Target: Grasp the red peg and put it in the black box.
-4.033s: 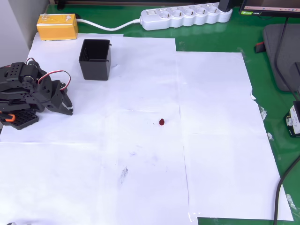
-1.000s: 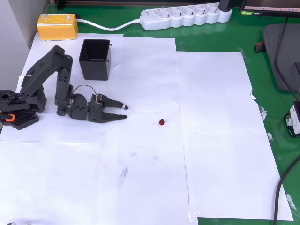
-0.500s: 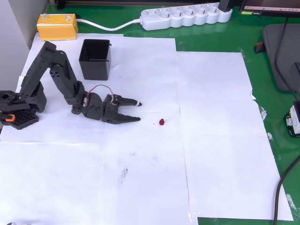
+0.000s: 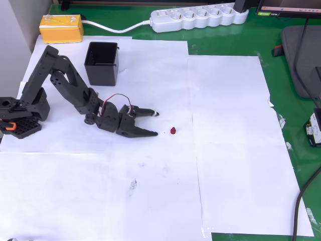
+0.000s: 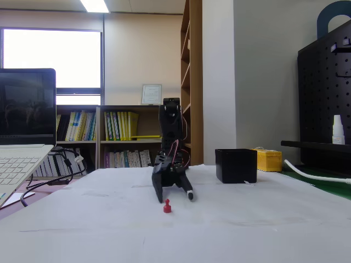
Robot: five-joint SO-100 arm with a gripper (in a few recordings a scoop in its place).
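Observation:
The red peg (image 4: 173,131) (image 5: 167,206) stands alone on the white paper near the table's middle. In the overhead view the black arm reaches from the left, and its gripper (image 4: 156,123) is open, the fingertips just left of the peg with a small gap between them and it. From the fixed view the gripper (image 5: 174,195) hangs low over the paper right behind the peg, fingers spread, nothing between them. The black box (image 4: 102,63) (image 5: 236,165) stands upright at the paper's upper left in the overhead view, behind the arm.
A yellow box (image 4: 61,28) and a white power strip (image 4: 198,17) lie along the far edge on the green mat. The arm's base (image 4: 20,118) sits at the left edge. A laptop (image 5: 24,142) shows at the left of the fixed view.
The arm has unfolded from its base and stretched right across the paper. Over the last second the open gripper has moved closer to the red peg, which has not moved.

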